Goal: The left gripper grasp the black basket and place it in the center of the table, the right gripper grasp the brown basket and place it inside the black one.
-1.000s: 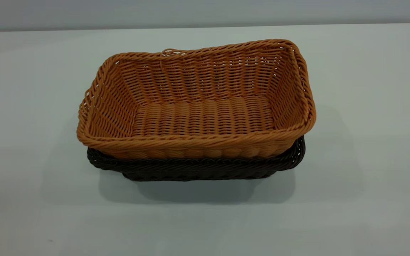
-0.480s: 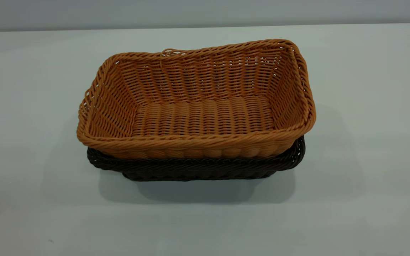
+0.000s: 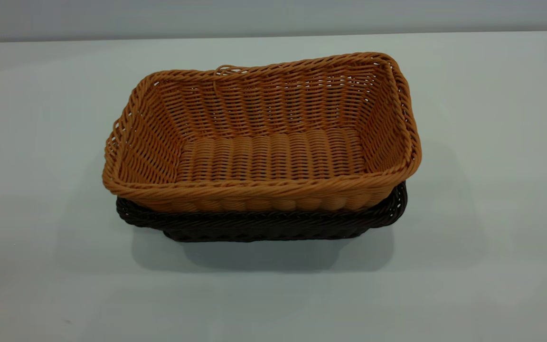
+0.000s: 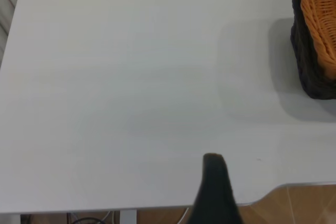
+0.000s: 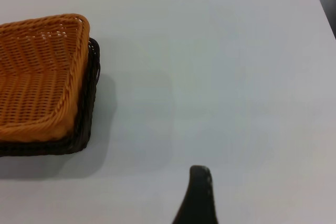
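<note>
The brown basket (image 3: 264, 137) sits nested inside the black basket (image 3: 259, 225) in the middle of the table (image 3: 492, 190). Only the black basket's rim and lower wall show beneath it. Neither arm shows in the exterior view. In the left wrist view, my left gripper (image 4: 214, 187) hangs over the table's edge, far from the baskets' end (image 4: 315, 51), and holds nothing that I can see. In the right wrist view, my right gripper (image 5: 198, 195) is over bare table, well away from the brown basket (image 5: 37, 82) and the black basket (image 5: 86, 124).
The table's edge, with brown floor beyond it (image 4: 294, 203), lies close to the left gripper. A pale wall runs behind the table's far edge (image 3: 273, 16). Nothing else stands on the tabletop.
</note>
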